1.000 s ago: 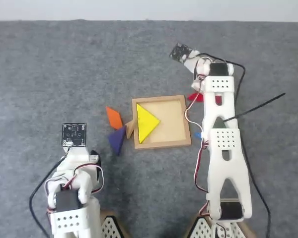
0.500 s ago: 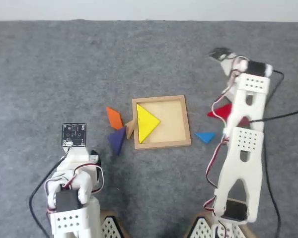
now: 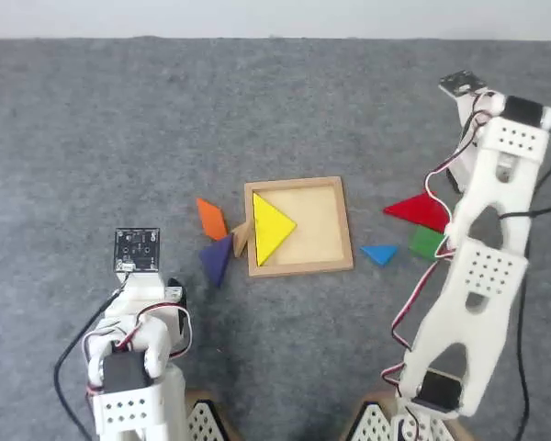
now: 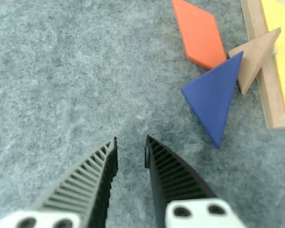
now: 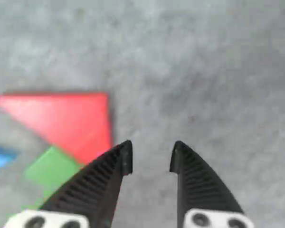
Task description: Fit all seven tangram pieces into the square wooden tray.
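Partly behind right arm point(image 3: 482, 266), green piece point(image 3: 425, 243) and red triangle point(image 3: 413, 210).

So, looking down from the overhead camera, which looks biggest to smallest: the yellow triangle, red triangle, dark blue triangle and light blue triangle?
Largest: yellow triangle and red triangle, too alike to rank.
Next: dark blue triangle.
Smallest: light blue triangle.

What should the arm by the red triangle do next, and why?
Probably shift the right end effector over the red triangle and lower onto it. Its jaws are open and empty above bare mat, beside that piece, and the tray has room beside the yellow triangle.
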`<action>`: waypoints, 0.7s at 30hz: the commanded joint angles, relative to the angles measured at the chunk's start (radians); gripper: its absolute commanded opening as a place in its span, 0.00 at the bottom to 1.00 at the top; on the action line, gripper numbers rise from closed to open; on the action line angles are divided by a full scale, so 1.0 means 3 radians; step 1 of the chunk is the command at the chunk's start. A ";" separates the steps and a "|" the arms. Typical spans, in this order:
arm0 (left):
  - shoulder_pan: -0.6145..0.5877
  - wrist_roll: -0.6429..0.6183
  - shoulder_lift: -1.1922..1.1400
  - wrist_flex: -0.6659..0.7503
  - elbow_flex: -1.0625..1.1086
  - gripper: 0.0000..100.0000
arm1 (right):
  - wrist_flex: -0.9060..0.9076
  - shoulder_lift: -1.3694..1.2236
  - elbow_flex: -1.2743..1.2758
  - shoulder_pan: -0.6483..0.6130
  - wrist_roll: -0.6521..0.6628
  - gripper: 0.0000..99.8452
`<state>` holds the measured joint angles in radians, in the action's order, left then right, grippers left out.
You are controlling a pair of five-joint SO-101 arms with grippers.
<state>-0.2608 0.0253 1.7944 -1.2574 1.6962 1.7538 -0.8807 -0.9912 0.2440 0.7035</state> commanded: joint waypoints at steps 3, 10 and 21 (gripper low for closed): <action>-0.0020 0.0005 0.0066 -0.0010 -0.0043 0.09 | -0.0248 0.1337 0.1468 -0.0320 0.0164 0.16; -0.0020 0.0005 0.0066 -0.0010 -0.0043 0.09 | -0.0662 0.1527 0.1821 -0.0499 0.1570 0.16; -0.0020 0.0005 0.0066 -0.0010 -0.0043 0.09 | -0.1112 0.1220 0.1826 -0.0499 0.2716 0.21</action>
<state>-0.2608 0.0253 1.7944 -1.2574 1.6962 1.4500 -0.5140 -0.4312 0.0997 1.4814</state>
